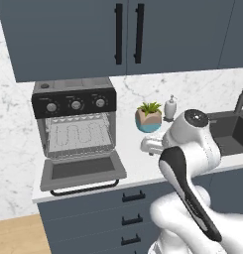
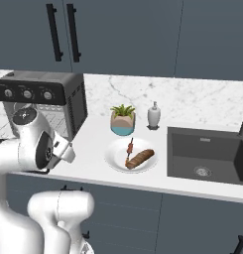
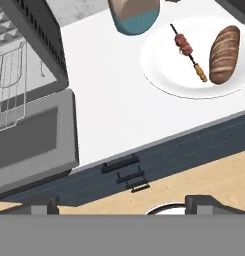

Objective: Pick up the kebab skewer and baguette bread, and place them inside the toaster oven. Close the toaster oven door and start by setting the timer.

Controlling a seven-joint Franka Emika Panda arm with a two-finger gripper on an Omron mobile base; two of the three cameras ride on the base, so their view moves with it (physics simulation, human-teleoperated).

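- Gripper [image 3: 122, 201] spread wide and holding nothing; just the two dark finger tips [image 3: 44, 204] poking up at the bottom of the hand view, far apart, rest of the fingers cut off
- Hanging out past the counter edge, above the drawer fronts [image 3: 125, 172] and the wood floor [image 3: 194, 182], well short of any task item
- White plate [image 3: 166, 75] up and to the right of the hand, on the counter [image 3: 109, 110], its far rim cut by the frame edge
- Kebab skewer [image 3: 186, 50] lying on that plate, reddish chunks near the far end, thin stick easy to trace along its whole length
- Baguette bread [image 3: 224, 54] just beside the skewer on the same plate, further right, not touching it as far as can be told
- Toaster oven [image 3: 24, 75] to the left of the hand, cropped heavily; wire rack [image 3: 9, 95] partly seen inside
- Toaster oven door [image 3: 34, 140] dropped open flat, nearest thing to the left finger tip, handle out of frame there
- From the left base view, arm [image 1: 187, 168] blocking the plate and food entirely; oven knobs [image 1: 76, 104] visible but markings too small to read
- Potted plant [image 3: 134, 15] beyond the hand, top cut off; soap dispenser [image 2: 153, 115] behind it, near the sink [image 2: 207, 154]
- Hand itself easy to make out in the right base view, in front of the toaster oven
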